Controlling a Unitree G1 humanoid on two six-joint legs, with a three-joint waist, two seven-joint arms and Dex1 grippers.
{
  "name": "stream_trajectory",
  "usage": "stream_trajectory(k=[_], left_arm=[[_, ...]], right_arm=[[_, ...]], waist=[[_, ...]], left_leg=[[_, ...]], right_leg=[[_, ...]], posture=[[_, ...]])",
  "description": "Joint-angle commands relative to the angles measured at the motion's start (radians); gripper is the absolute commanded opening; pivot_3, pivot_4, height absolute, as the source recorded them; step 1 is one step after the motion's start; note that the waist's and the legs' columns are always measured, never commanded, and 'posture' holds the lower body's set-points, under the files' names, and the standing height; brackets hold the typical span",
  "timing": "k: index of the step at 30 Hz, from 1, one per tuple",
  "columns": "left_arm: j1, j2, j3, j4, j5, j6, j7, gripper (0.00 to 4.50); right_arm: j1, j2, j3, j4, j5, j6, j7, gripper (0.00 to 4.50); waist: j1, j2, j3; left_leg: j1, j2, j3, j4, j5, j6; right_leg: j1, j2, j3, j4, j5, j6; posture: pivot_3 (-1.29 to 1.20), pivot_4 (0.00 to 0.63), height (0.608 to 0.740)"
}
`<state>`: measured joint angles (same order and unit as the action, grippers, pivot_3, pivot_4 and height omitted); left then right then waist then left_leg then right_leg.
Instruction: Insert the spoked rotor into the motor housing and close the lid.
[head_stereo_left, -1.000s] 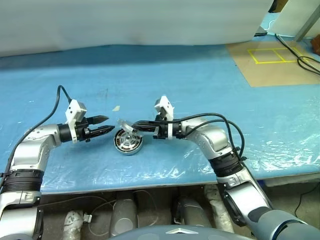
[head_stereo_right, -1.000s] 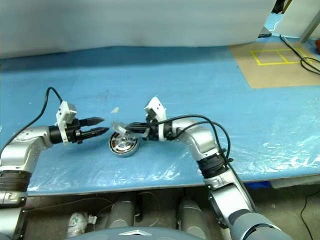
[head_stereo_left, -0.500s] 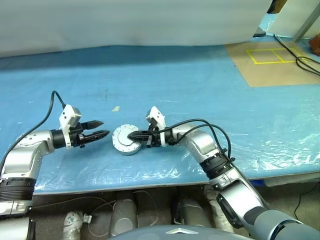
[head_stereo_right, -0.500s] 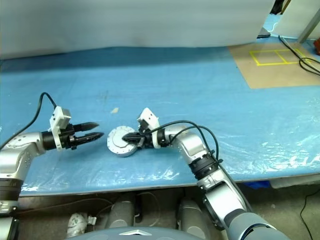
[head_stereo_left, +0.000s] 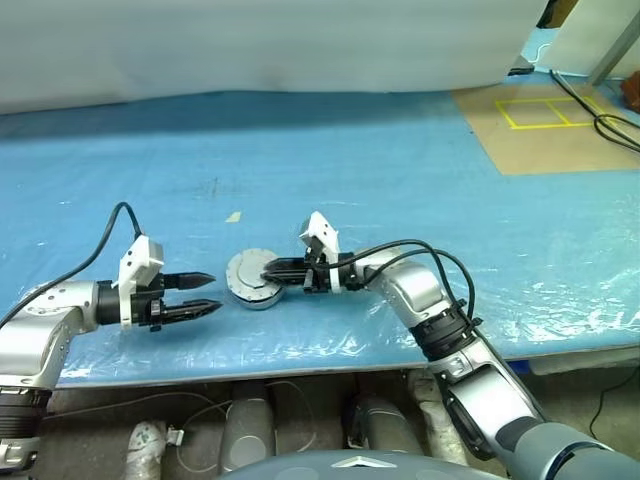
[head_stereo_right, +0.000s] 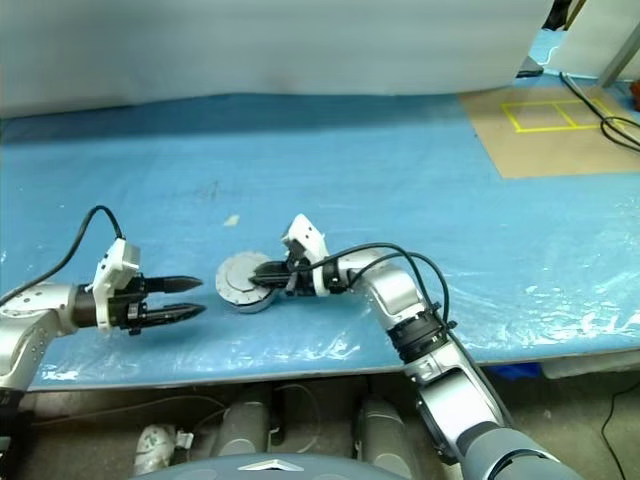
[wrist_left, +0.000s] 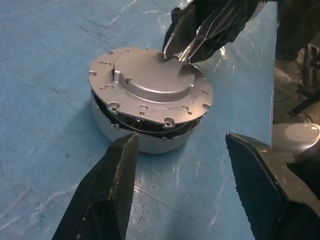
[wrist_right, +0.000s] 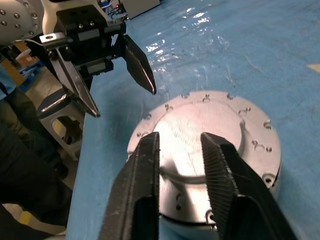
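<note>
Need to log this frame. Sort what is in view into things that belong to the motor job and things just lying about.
Belong to the job:
- lid, plain face up, lying on the motor housing, slightly askew
- right gripper, jaws open over the lid
- left gripper, jaws open, apart from the housing

Just lying about:
- small pale scrap on the blue table cover
- yellow tape square
- black cables

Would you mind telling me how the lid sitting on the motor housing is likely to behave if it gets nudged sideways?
The lid looks like rigid cast metal, so it probably won't flex. It seems to sit slightly askew on the motor housing, with a gap at one edge, so a nudge might slide it. Its smooth grey face likely offers little grip.
</note>
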<state>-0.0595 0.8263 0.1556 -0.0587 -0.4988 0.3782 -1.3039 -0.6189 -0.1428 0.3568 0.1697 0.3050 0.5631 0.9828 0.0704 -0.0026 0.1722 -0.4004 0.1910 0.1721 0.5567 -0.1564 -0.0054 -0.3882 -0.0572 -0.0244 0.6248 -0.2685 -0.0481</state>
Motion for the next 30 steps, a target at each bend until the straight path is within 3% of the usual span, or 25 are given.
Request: stream_trajectory(k=[1, 4, 12, 27, 30], left_arm=[[0.027, -0.01, 0.015, -0.083, -0.039, 0.006, 0.011, 2.93], [0.048, -0.018, 0.025, -0.112, -0.066, 0.025, 0.022, 2.93], [0.058, -0.019, 0.021, -0.111, -0.059, 0.01, 0.043, 2.93], [0.033, -0.032, 0.001, -0.085, -0.05, -0.003, 0.053, 2.93], [0.029, -0.035, -0.003, -0.084, -0.051, -0.005, 0.055, 2.93]], right_arm=[[-0.027, -0.007, 0.017, -0.077, 0.025, 0.009, 0.055, 2.62], [-0.035, -0.01, 0.042, -0.062, 0.0, -0.006, 0.067, 3.61], [-0.06, 0.046, 0.066, 0.107, -0.126, -0.186, -0.014, 3.61], [-0.065, 0.042, 0.117, 0.155, -0.24, -0.33, 0.01, 3.61], [-0.063, 0.039, 0.115, 0.16, -0.247, -0.355, 0.023, 4.19]], waist=[[0.0, 0.0, 0.0], [0.0, 0.0, 0.0], [-0.003, 0.0, 0.0], [-0.003, 0.0, 0.0], [-0.002, 0.0, 0.0]], left_leg=[[0.0, 0.0, 0.0, 0.0, 0.0, 0.0], [-0.001, 0.0, 0.0, 0.0, 0.0, 0.0], [-0.001, 0.0, 0.0, 0.0, 0.0, 0.0], [-0.001, 0.0, 0.0, 0.001, 0.0, 0.0], [-0.001, 0.0, 0.0, 0.001, 0.0, 0.0]], right_leg=[[0.0, 0.0, 0.0, 0.0, 0.0, 0.0], [0.0, 0.0, 0.0, 0.0, 0.0, 0.0], [-0.001, 0.0, 0.0, 0.001, 0.0, 0.0], [0.0, 0.0, 0.0, 0.001, 0.0, 0.0], [0.0, 0.0, 0.0, 0.001, 0.0, 0.0]], posture=[[0.0, 0.15, 0.74], [0.0, 0.15, 0.74], [0.0, 0.15, 0.74], [0.0, 0.15, 0.74], [0.0, 0.15, 0.74]])
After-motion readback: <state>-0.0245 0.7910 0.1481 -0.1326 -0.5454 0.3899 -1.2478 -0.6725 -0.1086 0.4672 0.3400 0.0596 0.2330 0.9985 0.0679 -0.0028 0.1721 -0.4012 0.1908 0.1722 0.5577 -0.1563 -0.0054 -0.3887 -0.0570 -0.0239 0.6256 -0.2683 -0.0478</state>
